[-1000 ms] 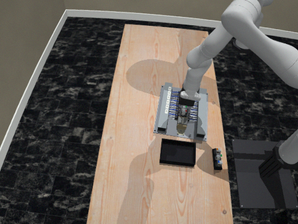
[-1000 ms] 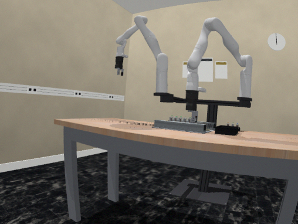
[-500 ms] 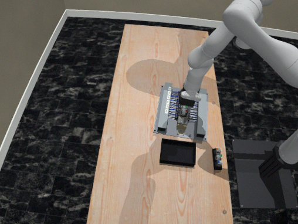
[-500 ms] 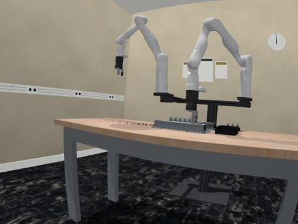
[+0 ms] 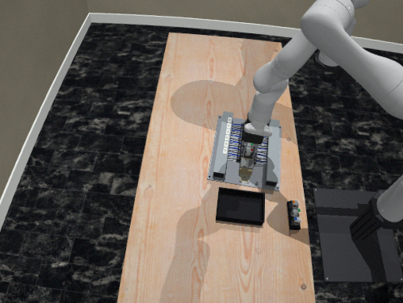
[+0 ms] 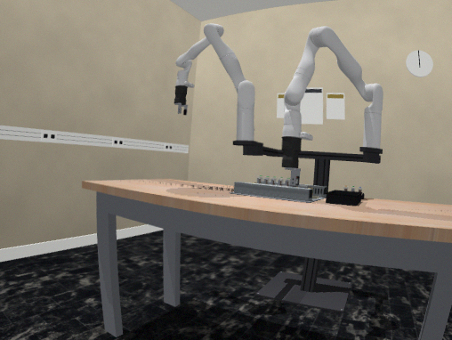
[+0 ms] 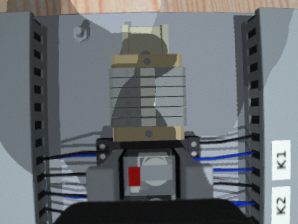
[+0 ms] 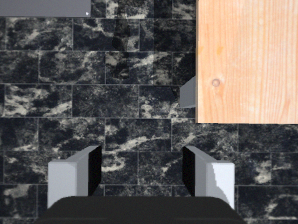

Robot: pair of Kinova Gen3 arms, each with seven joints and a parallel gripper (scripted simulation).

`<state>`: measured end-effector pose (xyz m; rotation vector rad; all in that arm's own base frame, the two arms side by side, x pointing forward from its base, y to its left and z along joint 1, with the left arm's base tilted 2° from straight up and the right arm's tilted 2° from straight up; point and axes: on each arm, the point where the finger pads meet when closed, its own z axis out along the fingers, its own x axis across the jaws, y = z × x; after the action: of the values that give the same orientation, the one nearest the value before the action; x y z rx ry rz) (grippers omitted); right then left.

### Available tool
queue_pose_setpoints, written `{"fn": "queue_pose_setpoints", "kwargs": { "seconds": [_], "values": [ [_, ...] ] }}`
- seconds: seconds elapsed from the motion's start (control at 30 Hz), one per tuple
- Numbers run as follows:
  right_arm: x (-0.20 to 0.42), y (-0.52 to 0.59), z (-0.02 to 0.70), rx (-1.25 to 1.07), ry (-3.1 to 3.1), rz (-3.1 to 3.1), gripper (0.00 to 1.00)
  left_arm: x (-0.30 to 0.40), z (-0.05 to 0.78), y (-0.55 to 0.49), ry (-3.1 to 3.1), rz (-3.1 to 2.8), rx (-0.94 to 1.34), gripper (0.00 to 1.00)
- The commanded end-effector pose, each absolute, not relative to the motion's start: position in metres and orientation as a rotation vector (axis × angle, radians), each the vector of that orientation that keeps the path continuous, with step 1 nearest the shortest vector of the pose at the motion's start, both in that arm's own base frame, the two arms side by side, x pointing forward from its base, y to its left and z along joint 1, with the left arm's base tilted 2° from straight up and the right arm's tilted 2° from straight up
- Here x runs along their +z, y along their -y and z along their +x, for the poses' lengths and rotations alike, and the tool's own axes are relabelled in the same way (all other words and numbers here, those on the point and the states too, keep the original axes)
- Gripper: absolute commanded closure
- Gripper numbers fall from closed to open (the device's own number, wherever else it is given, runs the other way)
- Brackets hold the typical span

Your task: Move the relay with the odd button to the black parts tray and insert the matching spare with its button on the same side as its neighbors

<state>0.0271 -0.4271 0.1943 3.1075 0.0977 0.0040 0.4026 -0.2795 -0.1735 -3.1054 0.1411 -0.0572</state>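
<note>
The left gripper (image 5: 250,150) (image 6: 294,178) (image 7: 149,165) straddles the red-button relay (image 7: 134,176) at the row's end, its way along the row blocked on one side by neighboring relays (image 6: 273,181). Ducts (image 5: 274,168) (image 7: 22,115) wall the row on both flanks, wires between. Past the terminal blocks (image 7: 147,97) lies bare panel (image 7: 80,80). The tray (image 5: 240,206) (image 6: 343,198) is open from above; the rack (image 5: 293,215) stands apart from it, with room between.
</note>
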Motion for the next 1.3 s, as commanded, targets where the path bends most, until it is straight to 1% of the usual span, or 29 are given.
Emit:
{"fn": "queue_pose_setpoints", "kwargs": {
  "seconds": [0.0, 1.27],
  "values": [
    [0.195, 0.4275, 0.0271, 0.005, -0.098, 3.106, 0.0, -0.1724, 0.4036, 0.2802, -0.141, -3.107, -0.056, 1.0],
    [0.195, 0.4275, 0.0271, 0.005, -0.098, 3.106, 0.0, -0.1721, 0.4046, 0.2804, -0.14, -3.105, 0.006, 1.0]
  ]
}}
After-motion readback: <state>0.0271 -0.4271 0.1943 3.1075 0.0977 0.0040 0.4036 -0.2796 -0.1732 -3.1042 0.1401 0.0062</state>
